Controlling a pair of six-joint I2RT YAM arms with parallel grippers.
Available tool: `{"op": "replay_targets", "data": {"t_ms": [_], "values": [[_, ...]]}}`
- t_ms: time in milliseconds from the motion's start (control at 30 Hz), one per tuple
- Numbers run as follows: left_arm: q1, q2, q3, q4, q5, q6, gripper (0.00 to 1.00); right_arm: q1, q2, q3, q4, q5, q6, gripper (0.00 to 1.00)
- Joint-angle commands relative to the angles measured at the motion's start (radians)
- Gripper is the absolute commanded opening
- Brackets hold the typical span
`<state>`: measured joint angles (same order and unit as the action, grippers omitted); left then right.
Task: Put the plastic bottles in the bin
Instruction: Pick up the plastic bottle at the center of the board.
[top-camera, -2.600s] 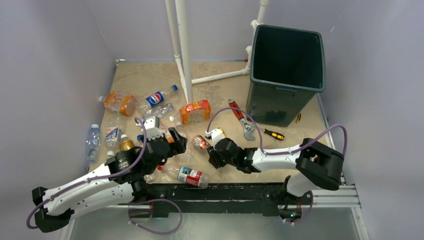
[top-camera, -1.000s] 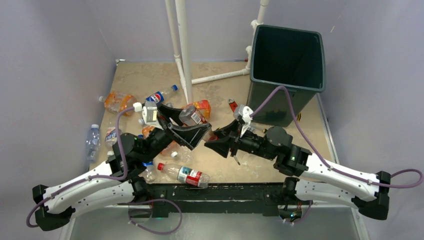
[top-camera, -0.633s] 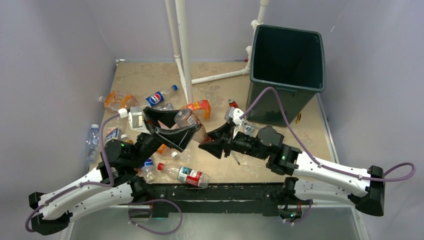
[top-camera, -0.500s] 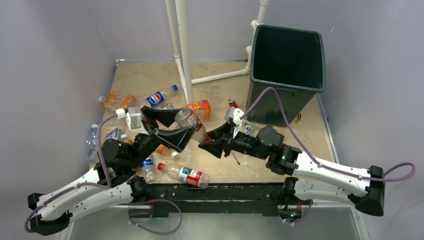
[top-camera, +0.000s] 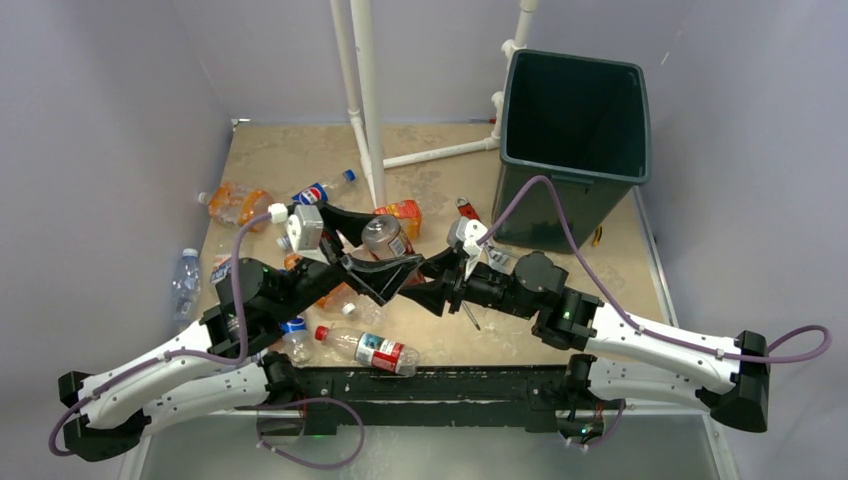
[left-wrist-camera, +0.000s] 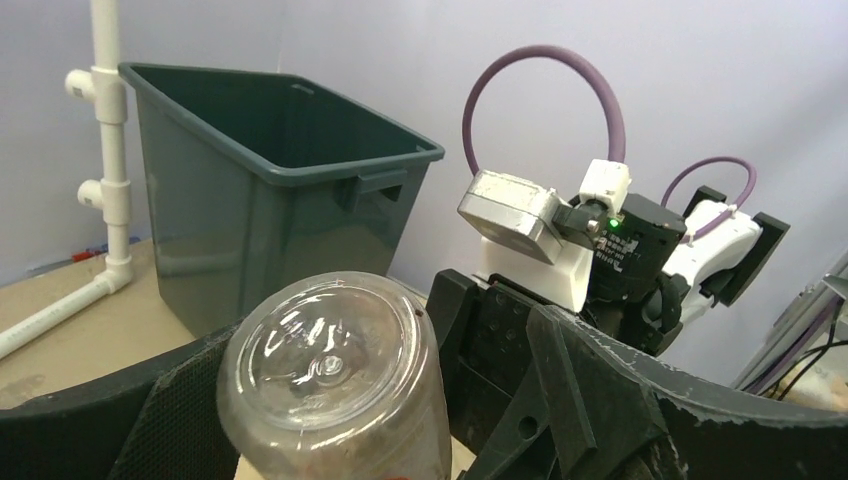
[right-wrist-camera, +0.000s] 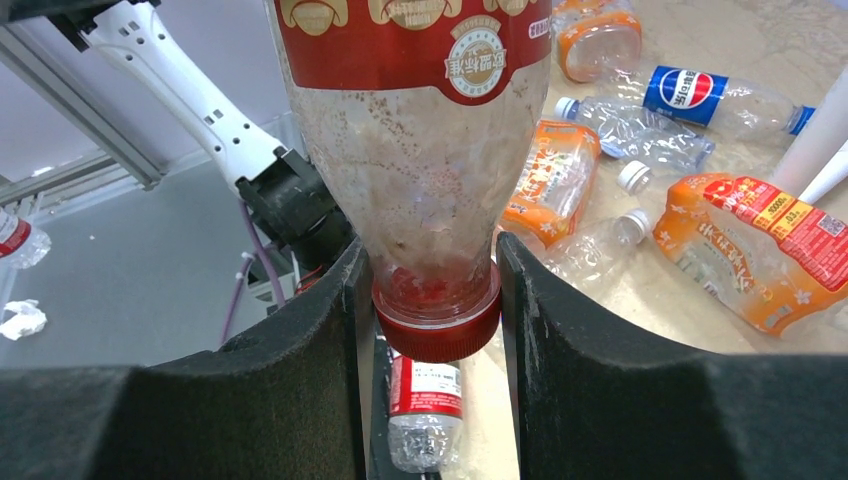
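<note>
My left gripper (top-camera: 395, 247) is open around a clear bottle (top-camera: 383, 238) with a red label and red cap, held in the air above the table. In the left wrist view its base (left-wrist-camera: 335, 390) faces the camera. My right gripper (top-camera: 425, 278) meets it from the right. In the right wrist view the red cap (right-wrist-camera: 437, 320) hangs between my right gripper's (right-wrist-camera: 432, 300) jaws, which are closed on it from either side. The dark green bin (top-camera: 550, 205) stands at the back right, and also shows in the left wrist view (left-wrist-camera: 250, 230). Several more bottles lie on the table.
A Pepsi bottle (top-camera: 318, 192), orange bottles (top-camera: 235, 205) (top-camera: 402, 212), a red-label bottle (top-camera: 368, 348) and a clear bottle (top-camera: 185, 280) lie on the left half. White pipes (top-camera: 365, 100) rise at mid-back. A red-handled wrench (top-camera: 465, 208) lies by the bin.
Both arms have lifted off the table. My right gripper has lifted the bottle, and its cap now sits between my right gripper's jaws.
</note>
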<state>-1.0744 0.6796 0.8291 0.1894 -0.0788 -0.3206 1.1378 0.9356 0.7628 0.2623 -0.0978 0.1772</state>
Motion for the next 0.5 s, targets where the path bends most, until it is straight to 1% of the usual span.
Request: {"op": "replay_targets", "data": {"t_ms": [0, 67, 167, 233, 367, 467], "values": [[-0.001, 0.013, 0.029, 0.017, 0.056, 0.013, 0.99, -0.004, 0.006, 0.036, 0.033, -0.021, -0.046, 0.00], [-0.001, 0.017, 0.031, 0.018, 0.056, 0.012, 0.98, -0.004, 0.009, 0.036, 0.038, -0.030, -0.051, 0.00], [-0.001, 0.019, 0.030, 0.017, 0.049, 0.010, 0.92, -0.004, 0.006, 0.033, 0.046, -0.041, -0.052, 0.00], [-0.001, 0.017, 0.029, 0.017, 0.048, 0.010, 0.84, -0.004, -0.002, 0.029, 0.049, -0.045, -0.053, 0.00], [-0.001, 0.022, 0.026, 0.022, 0.052, 0.006, 0.64, -0.004, -0.007, 0.030, 0.040, -0.052, -0.057, 0.00], [-0.001, 0.036, 0.025, 0.029, 0.068, -0.001, 0.57, -0.004, -0.013, 0.031, 0.030, -0.060, -0.058, 0.00]]}}
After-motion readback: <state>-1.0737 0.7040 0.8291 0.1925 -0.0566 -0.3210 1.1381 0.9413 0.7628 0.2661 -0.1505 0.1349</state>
